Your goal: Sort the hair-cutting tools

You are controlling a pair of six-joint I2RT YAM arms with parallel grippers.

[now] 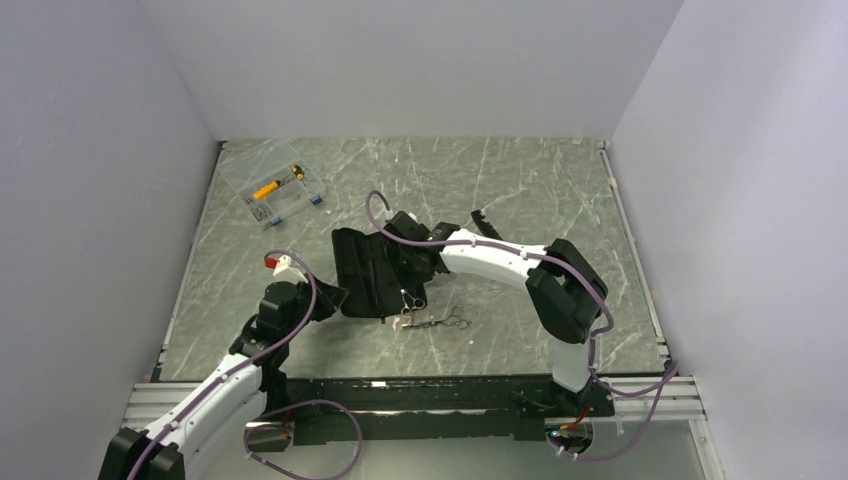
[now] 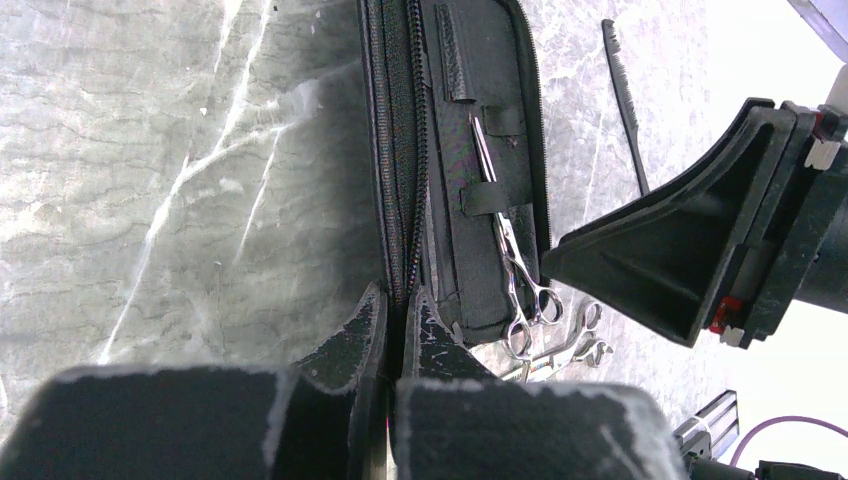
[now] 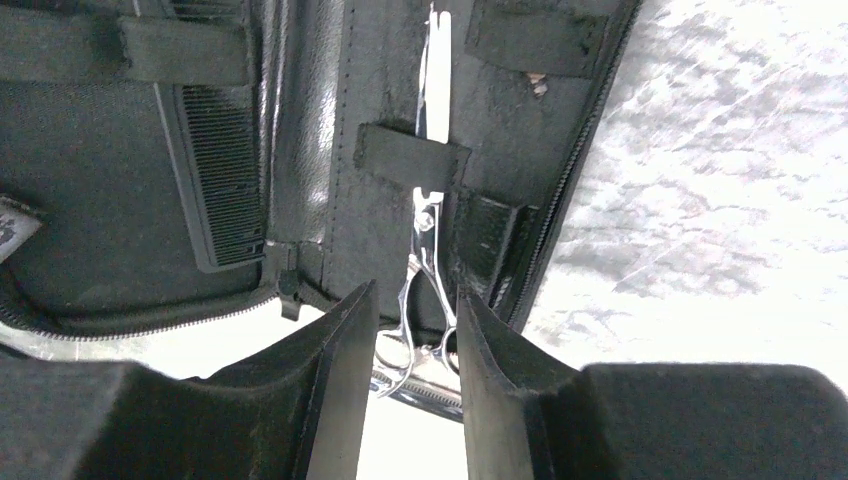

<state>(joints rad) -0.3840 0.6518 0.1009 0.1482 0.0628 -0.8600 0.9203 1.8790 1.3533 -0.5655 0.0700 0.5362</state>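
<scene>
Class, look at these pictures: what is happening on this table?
The left gripper pinches the zip edge of the open black case. The right gripper straddles the handles of scissors tucked under a strap inside, jaws apart. A second pair of scissors and a comb lie on the table.

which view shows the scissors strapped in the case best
Left wrist: the scissors lie full length, blades under the loops of the black case, rings at its edge. Right wrist is closer, but blades glare white and the fingers flank the rings. Top external: only a small glint.
</scene>
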